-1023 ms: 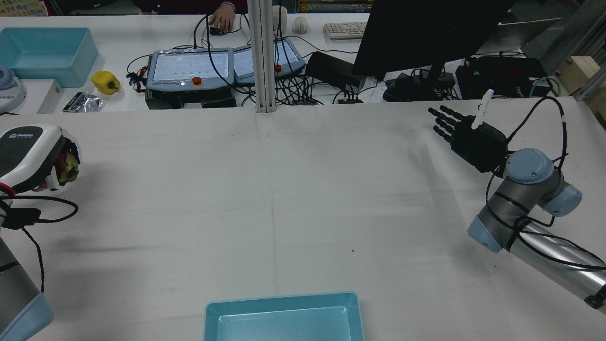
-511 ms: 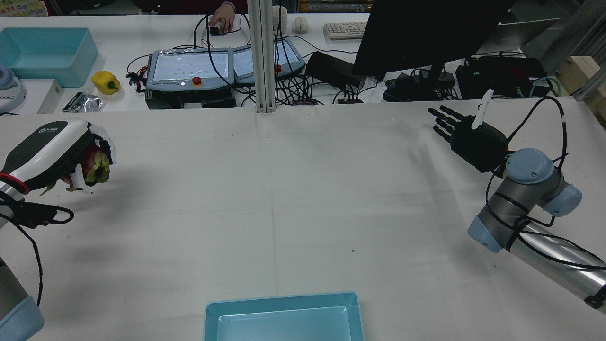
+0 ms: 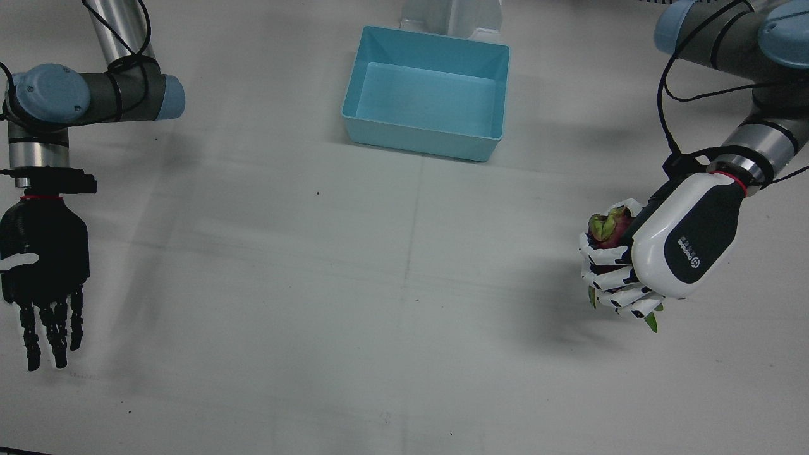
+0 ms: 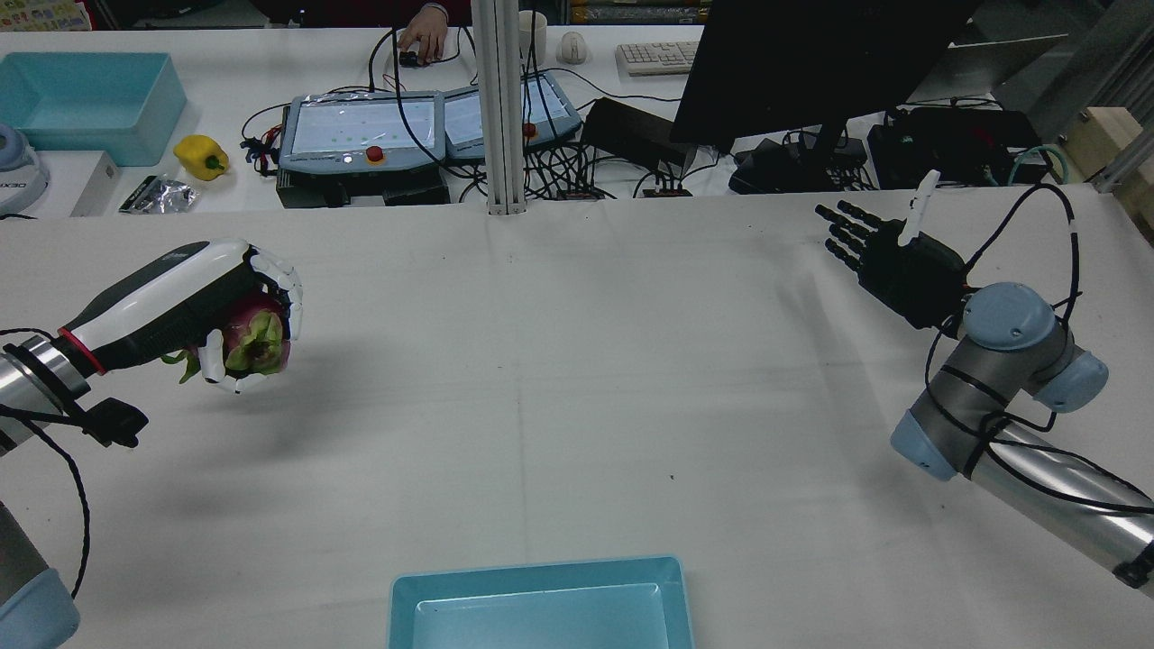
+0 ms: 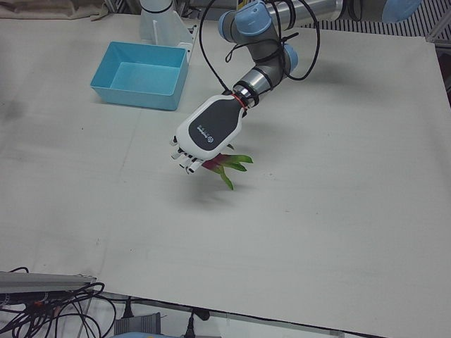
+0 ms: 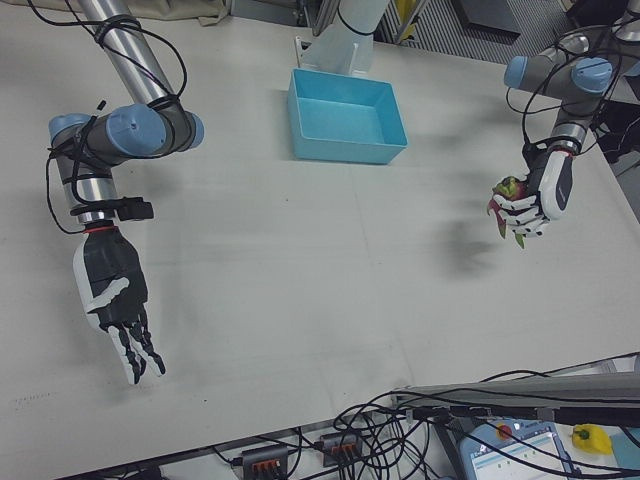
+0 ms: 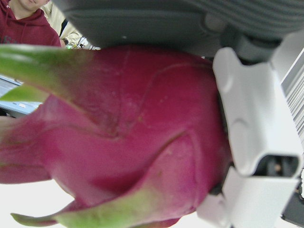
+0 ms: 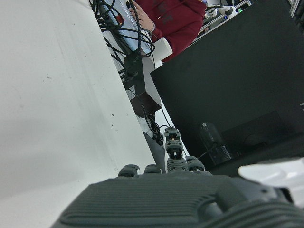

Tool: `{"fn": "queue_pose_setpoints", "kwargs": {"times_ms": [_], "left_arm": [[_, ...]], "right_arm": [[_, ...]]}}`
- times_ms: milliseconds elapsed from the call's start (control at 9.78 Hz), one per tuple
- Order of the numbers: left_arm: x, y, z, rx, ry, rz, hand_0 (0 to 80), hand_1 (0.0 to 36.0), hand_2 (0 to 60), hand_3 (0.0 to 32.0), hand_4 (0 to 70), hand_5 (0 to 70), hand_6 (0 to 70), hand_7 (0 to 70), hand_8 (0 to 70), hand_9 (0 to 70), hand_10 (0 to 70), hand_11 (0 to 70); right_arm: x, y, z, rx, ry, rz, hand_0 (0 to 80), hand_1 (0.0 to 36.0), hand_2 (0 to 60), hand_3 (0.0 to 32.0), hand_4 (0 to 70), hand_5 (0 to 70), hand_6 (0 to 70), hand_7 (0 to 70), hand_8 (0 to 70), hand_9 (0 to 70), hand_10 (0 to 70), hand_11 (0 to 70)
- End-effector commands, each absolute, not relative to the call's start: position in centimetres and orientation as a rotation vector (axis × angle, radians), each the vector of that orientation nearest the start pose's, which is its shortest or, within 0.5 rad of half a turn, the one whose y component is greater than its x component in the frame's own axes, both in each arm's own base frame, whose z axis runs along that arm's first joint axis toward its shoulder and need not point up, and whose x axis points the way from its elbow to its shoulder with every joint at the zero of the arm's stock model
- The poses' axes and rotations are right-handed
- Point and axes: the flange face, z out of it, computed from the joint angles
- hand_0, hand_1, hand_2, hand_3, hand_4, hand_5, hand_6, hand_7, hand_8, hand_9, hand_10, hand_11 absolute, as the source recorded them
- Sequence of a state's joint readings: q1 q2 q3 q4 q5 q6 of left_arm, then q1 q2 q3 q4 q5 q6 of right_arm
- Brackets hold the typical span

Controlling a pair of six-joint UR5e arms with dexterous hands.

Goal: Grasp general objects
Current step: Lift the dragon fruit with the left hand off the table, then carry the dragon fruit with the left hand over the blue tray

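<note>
The magenta dragon fruit with green leafy scales sits in the grip of the white-and-black left hand, clear of the white table with its shadow on the cloth below. The white fingers curl round the fruit's body, the thumb closing on one side and the rest wrapping round the front, so the fruit is pinned against the palm. In the left-front view the green scale tips poke out under the hand (they point down and away from the wrist). The left hand camera shows little else: red skin fills the frame, with a white finger segment pressed to its side.

Outward from the hand, the left arm reaches back to its pedestal. The light blue rectangular plastic bin stands well apart from the fruit, near the robot's edge of the table between the two arms.

On the far side, the black right hand hangs above the table with its fingers stretched out and spread, holding nothing.

Beyond the table, a second bench carries two teach pendants, a yellow bell pepper and another blue bin; a person's hand rests there.
</note>
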State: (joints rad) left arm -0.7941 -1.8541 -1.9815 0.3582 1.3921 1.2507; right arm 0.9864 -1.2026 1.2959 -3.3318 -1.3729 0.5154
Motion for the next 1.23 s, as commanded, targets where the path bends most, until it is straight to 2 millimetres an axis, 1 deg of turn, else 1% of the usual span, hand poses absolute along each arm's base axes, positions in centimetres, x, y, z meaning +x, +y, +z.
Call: {"fn": "queue_pose_setpoints", "kwargs": {"times_ms": [0,102,205,409,511,614,716,818,920,1125], "left_arm": [[28.4,-49.5,36.7,0.428,2.113,-0.903,80.0,36.0,60.0,0.0,70.0,70.0,53.1,70.0,52.6,70.0,62.2,70.0],[29.2,-49.3,35.8,0.336,2.198,-0.876,80.0,36.0,60.0,0.0,70.0,70.0,52.9,70.0,53.0,70.0,60.9,70.0],[30.7,-48.5,35.1,0.237,2.268,-0.835,80.0,36.0,60.0,0.0,70.0,70.0,54.1,70.0,53.6,70.0,60.3,70.0],[34.0,-46.5,33.6,0.038,2.382,-0.785,80.0,36.0,60.0,0.0,70.0,70.0,57.1,70.0,54.4,70.0,62.1,70.0],[36.4,-44.9,32.7,-0.089,2.418,-0.743,80.0,36.0,60.0,0.0,70.0,70.0,60.0,70.0,55.4,70.0,64.8,70.0],[38.3,-43.8,30.8,-0.169,2.45,-0.707,80.0,36.0,60.0,0.0,70.0,70.0,64.0,70.0,57.1,70.0,67.2,70.0],[40.0,-42.9,28.4,-0.219,2.472,-0.645,80.0,36.0,60.0,0.0,70.0,70.0,65.9,70.0,57.1,70.0,67.2,70.0],[40.6,-42.2,27.2,-0.262,2.481,-0.603,80.0,36.0,60.0,0.0,70.0,70.0,67.4,70.0,56.9,70.0,66.0,70.0],[40.9,-40.7,25.9,-0.305,2.501,-0.577,80.0,36.0,60.0,0.0,70.0,70.0,68.6,70.0,57.0,70.0,65.6,70.0],[42.3,-39.0,24.4,-0.36,2.517,-0.543,80.0,36.0,60.0,0.0,70.0,70.0,69.7,70.0,56.9,70.0,65.0,70.0]], "right_arm": [[-22.1,-61.1,63.1,0.879,1.863,-2.262,0.0,0.0,0.0,0.0,0.0,0.0,0.0,0.0,0.0,0.0,0.0,0.0],[-22.1,-61.1,63.1,0.879,1.863,-2.262,0.0,0.0,0.0,0.0,0.0,0.0,0.0,0.0,0.0,0.0,0.0,0.0],[-22.1,-61.1,63.1,0.879,1.863,-2.262,0.0,0.0,0.0,0.0,0.0,0.0,0.0,0.0,0.0,0.0,0.0,0.0],[-22.1,-61.1,63.1,0.879,1.863,-2.262,0.0,0.0,0.0,0.0,0.0,0.0,0.0,0.0,0.0,0.0,0.0,0.0],[-22.1,-61.1,63.1,0.879,1.863,-2.262,0.0,0.0,0.0,0.0,0.0,0.0,0.0,0.0,0.0,0.0,0.0,0.0],[-22.1,-61.1,63.1,0.879,1.863,-2.262,0.0,0.0,0.0,0.0,0.0,0.0,0.0,0.0,0.0,0.0,0.0,0.0],[-22.1,-61.1,63.1,0.879,1.863,-2.262,0.0,0.0,0.0,0.0,0.0,0.0,0.0,0.0,0.0,0.0,0.0,0.0],[-22.1,-61.1,63.1,0.879,1.863,-2.262,0.0,0.0,0.0,0.0,0.0,0.0,0.0,0.0,0.0,0.0,0.0,0.0],[-22.1,-61.1,63.1,0.879,1.863,-2.262,0.0,0.0,0.0,0.0,0.0,0.0,0.0,0.0,0.0,0.0,0.0,0.0],[-22.1,-61.1,63.1,0.879,1.863,-2.262,0.0,0.0,0.0,0.0,0.0,0.0,0.0,0.0,0.0,0.0,0.0,0.0]]}}
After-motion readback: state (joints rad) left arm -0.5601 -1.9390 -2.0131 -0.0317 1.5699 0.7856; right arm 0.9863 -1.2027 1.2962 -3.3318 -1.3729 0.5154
